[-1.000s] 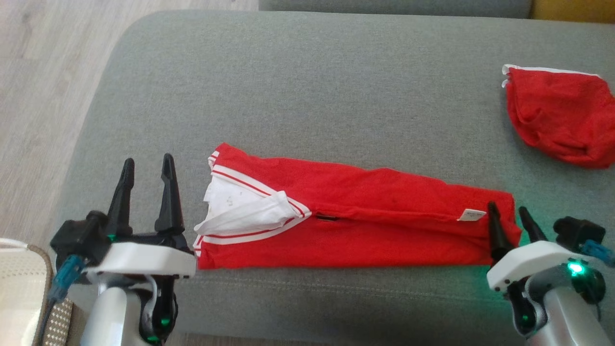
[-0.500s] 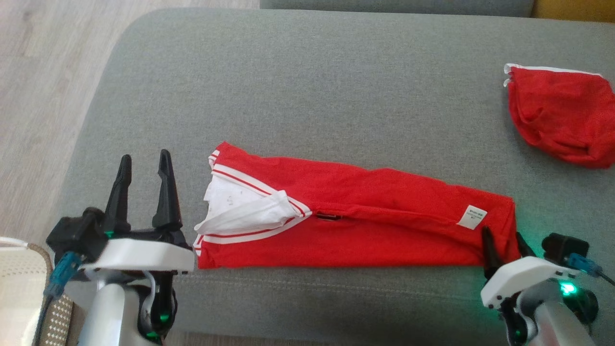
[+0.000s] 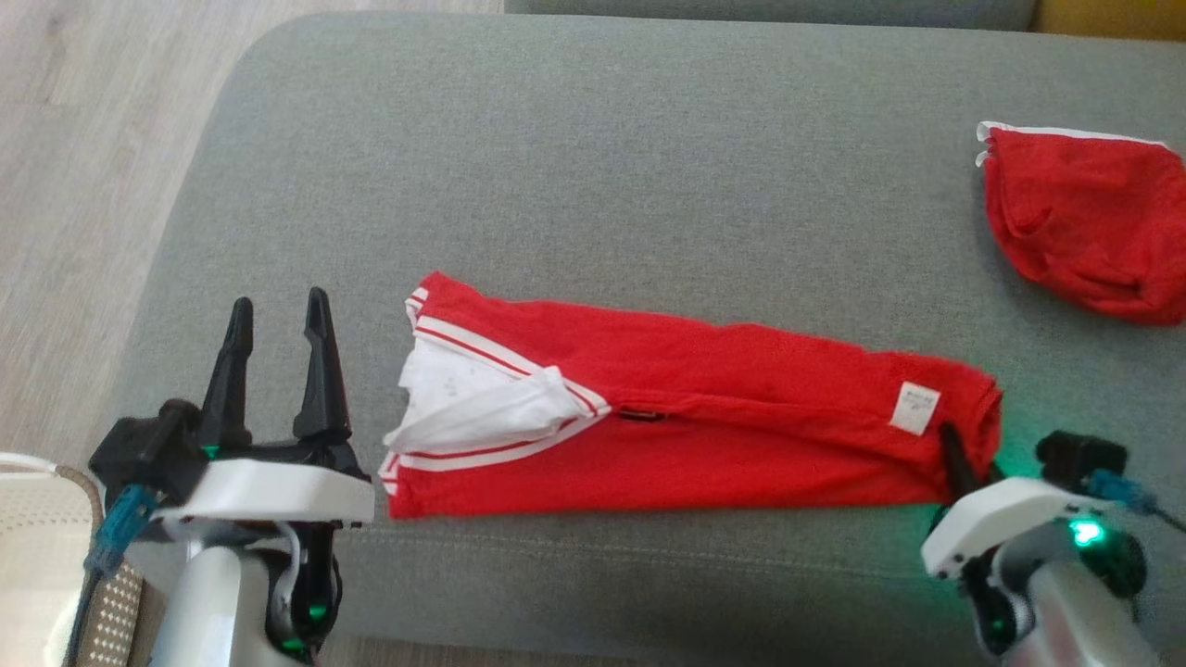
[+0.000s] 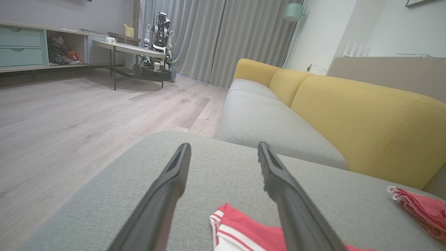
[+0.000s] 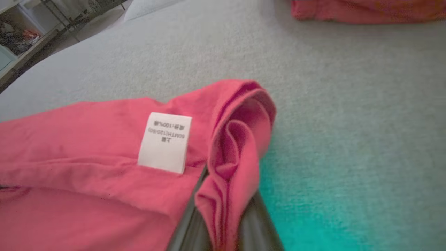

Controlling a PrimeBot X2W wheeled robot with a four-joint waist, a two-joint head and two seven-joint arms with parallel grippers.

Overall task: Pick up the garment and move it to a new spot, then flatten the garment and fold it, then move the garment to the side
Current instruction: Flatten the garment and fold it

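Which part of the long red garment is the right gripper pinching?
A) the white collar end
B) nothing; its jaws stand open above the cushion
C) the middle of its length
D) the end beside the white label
D: the right gripper is shut on a bunched fold at the end of the red garment, right beside the white label, as the right wrist view shows close up.

Bare cushion (image 3: 602,167) beyond garment (image 3: 723,435); red bundle (image 3: 1084,222) far right
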